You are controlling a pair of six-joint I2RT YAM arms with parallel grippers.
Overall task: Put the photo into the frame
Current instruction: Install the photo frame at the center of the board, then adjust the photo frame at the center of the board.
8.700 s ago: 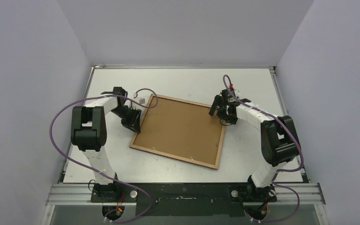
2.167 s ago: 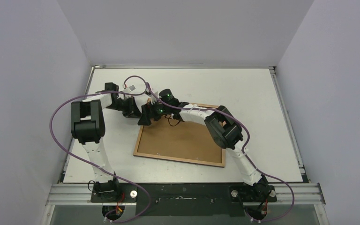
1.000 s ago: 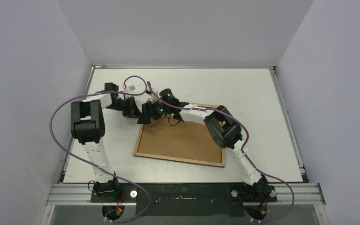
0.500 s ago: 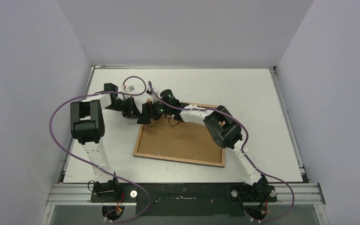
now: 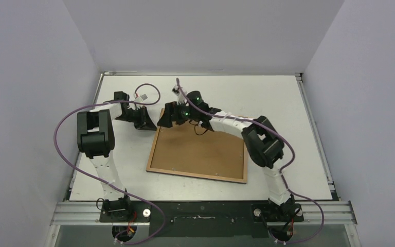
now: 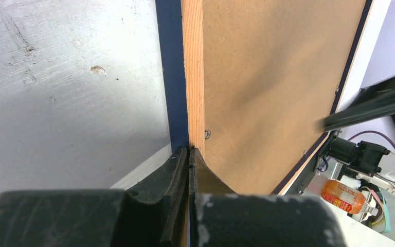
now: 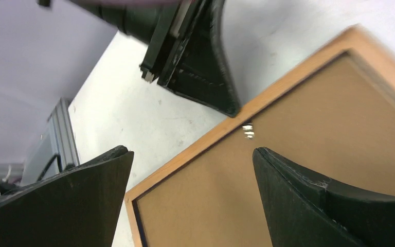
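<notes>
The frame (image 5: 156,149) lies flat on the white table, wood-brown side up, with a brown backing board (image 5: 200,152) set in it. The photo is hidden. My left gripper (image 5: 146,122) is shut, its tips against the wooden rim (image 6: 193,77) at the frame's far left corner; the rim's outer side is dark blue (image 6: 171,77). A thin strip of the rim shows between those jaws. My right gripper (image 5: 166,116) hangs open just above the same corner. In its wrist view its gripper (image 7: 193,152) spans the rim (image 7: 298,74) and board, and the left gripper (image 7: 205,77) touches the rim.
White table (image 5: 267,98) boxed in by pale walls on three sides. A purple cable (image 5: 151,90) loops over the left arm. A small metal clip (image 7: 247,131) sits on the board near the corner. A metal rail (image 5: 200,211) runs along the near edge.
The right arm has swung to the left and risen, bringing its open gripper over the frame's left corner area. The left gripper and the frame have shifted a little.
</notes>
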